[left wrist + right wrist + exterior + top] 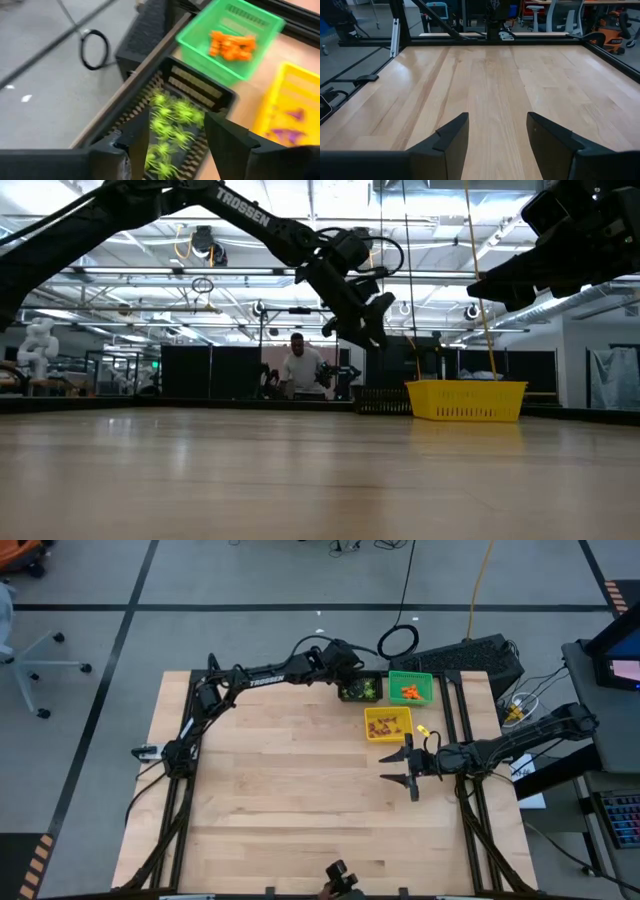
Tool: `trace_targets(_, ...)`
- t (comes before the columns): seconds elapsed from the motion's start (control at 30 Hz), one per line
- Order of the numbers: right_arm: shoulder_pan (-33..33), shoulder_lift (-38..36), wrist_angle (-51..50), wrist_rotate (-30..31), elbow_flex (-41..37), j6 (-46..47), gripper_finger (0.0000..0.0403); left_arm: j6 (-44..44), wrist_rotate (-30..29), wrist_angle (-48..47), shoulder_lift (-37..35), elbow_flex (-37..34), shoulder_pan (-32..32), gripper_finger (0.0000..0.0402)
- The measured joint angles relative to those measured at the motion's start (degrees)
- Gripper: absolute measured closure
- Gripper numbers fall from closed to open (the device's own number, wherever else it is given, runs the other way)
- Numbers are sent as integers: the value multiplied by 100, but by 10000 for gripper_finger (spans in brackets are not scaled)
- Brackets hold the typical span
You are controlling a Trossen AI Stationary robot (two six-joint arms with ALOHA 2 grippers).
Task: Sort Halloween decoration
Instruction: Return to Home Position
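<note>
Three square bins stand at the table's far right. The black bin (358, 690) (200, 84) holds light-green trinkets (172, 122). To its right, the green bin (410, 688) (212, 67) holds orange trinkets (232, 45). The yellow bin (388, 724) (280, 100), nearer than both, holds purple trinkets (286, 134). My left gripper (354, 674) (177, 127) hangs open above the black bin, slanting down, with nothing between its fingers. My right gripper (402, 768) (497, 127) waits open over bare wood, nearer than the yellow bin.
Bare wood (280, 800) stretches over the table's middle, left and near parts. A black box (470, 658) and a cable loop (398, 640) lie just past the far edge. In the low view a person (298, 366) stands far behind the table.
</note>
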Motion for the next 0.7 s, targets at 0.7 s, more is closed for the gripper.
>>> trace_targets(0.7,269,-1,96,326,0,14,218,711,-764,-2012,-2709,-1141,-2524,288)
